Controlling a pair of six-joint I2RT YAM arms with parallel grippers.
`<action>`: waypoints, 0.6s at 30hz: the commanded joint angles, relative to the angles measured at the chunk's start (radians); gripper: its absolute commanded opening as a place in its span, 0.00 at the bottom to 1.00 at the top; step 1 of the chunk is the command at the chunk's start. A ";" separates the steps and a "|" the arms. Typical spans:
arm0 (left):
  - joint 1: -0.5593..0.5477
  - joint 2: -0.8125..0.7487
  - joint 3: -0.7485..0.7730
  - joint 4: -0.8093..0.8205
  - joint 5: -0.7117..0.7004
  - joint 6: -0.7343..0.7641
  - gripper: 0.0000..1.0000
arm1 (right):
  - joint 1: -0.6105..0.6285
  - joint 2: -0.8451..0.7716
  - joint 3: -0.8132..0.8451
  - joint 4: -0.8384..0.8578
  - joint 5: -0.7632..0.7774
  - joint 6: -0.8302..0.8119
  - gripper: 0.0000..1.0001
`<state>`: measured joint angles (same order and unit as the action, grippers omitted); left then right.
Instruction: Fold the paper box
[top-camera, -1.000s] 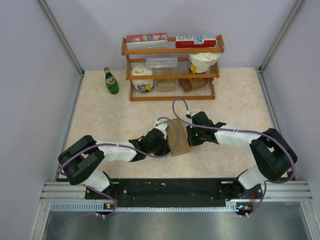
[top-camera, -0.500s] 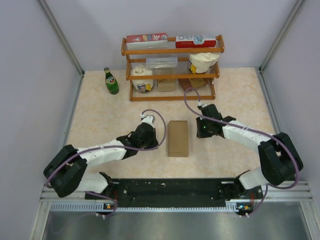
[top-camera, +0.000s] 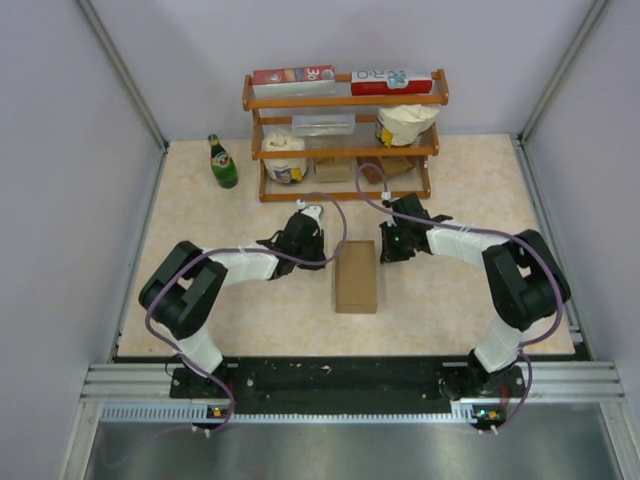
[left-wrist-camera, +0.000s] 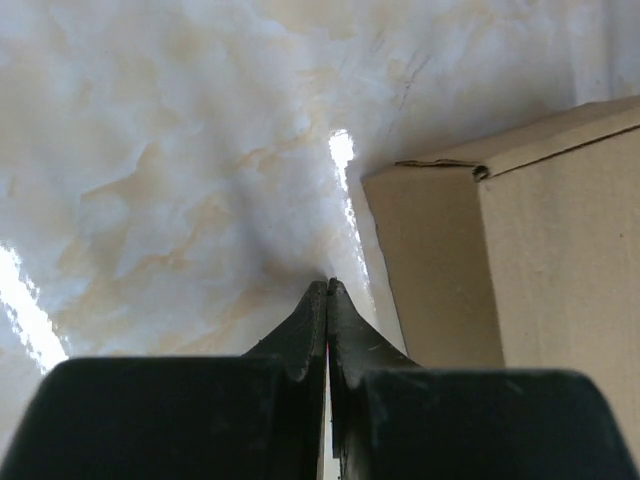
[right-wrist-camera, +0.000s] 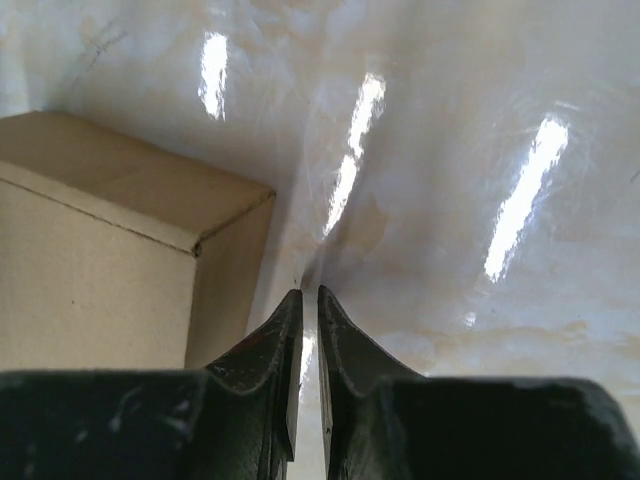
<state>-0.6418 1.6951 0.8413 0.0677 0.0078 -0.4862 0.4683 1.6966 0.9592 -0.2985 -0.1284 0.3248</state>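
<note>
Found the paper box (top-camera: 356, 277) lying flat on the marble-patterned table (top-camera: 220, 230), already closed into a rectangular block and set squarely between the two sets of jaws. Placed it just to the right of the left gripper (left-wrist-camera: 327, 285) and just to the left of the right gripper (right-wrist-camera: 303, 293), both flanking the box's far end, one at each far corner. Made out a thin strip of bare table between fingertips and cardboard on either side, so touched by neither.

Read the long axis as running from that far end back toward the arm bases, crosswise to a line drawn from one gripper to the other. Could hardly separate the arms for nearness; gave the right a slight edge, if any.

Saw the left jaws pressed fully together, pad on pad, gripping nothing. Saw the right jaws all but closed, with a narrow slit between the fingers and nothing in it.

Judged any coming move to turn on that flanking: inward from either side meets a long wall near the far corner.
</note>
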 joint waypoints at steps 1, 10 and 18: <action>0.005 0.040 0.028 0.067 0.081 0.029 0.00 | -0.008 0.044 0.042 0.038 -0.042 0.003 0.10; -0.002 0.116 0.073 0.142 0.204 0.009 0.00 | -0.008 0.083 0.069 0.084 -0.155 0.020 0.09; -0.016 0.117 0.062 0.149 0.218 0.018 0.00 | -0.007 0.069 0.041 0.124 -0.206 0.016 0.09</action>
<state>-0.6376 1.7962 0.8925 0.1814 0.1673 -0.4721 0.4534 1.7618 1.0023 -0.2451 -0.2623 0.3328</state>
